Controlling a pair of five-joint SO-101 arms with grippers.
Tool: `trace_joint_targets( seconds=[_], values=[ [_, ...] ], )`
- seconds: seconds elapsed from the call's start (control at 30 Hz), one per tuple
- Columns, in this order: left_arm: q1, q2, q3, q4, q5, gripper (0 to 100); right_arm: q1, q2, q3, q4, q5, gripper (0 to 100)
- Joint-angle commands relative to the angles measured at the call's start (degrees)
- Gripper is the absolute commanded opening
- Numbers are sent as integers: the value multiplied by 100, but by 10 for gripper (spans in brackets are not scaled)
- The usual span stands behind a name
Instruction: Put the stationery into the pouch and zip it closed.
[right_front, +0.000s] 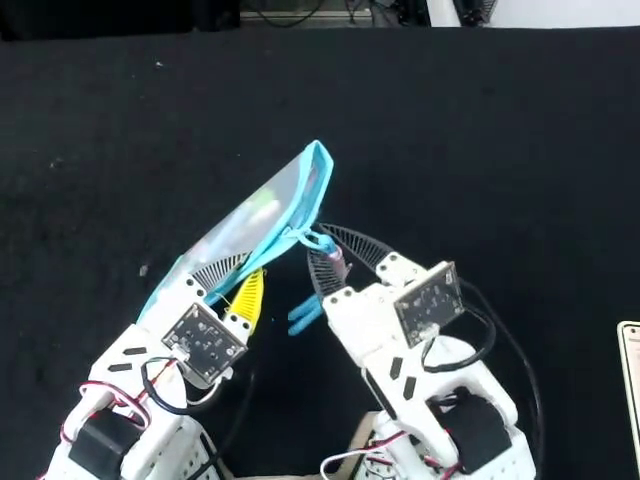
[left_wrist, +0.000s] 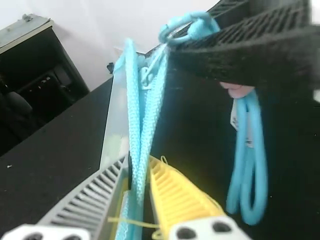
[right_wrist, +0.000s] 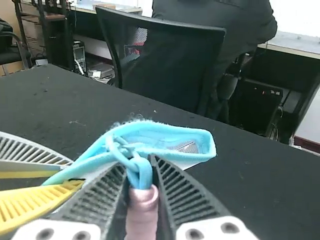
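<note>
Blue pouch (right_front: 262, 215) is pinched by the left tool (left_wrist: 139, 175), its zip cord (right_wrist: 132, 157) clamped in the right tool (right_wrist: 137, 180); zipping seems in hand, and a pull toward 1 o'clock is probably needed.

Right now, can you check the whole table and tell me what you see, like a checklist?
Surface: black table.
Job's things: pouch with blue trim, held up between both arms; blue cord loop hangs at its zip end; pink piece beside the cord, cannot tell what it is.
Clutter: white object at the high view's right edge.
Grippers: left gripper shut on the pouch's trim; right gripper shut on the cord.
Cables: red, white and black wires on the arms.
Surroundings: black mesh chair and desks behind.
</note>
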Motion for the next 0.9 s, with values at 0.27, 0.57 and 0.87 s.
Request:
trace_joint_targets(
  seconds=[0.27,0.57,0.87],
  values=[
    [-22,88,409,281,-62,29,176,945,-330,-281,-123,11],
    [-22,88,409,281,-62,29,-132,901,-523,35,-70,151],
    [-22,88,409,273,-70,29,-299,901,-681,176,-62,134]
  ],
)
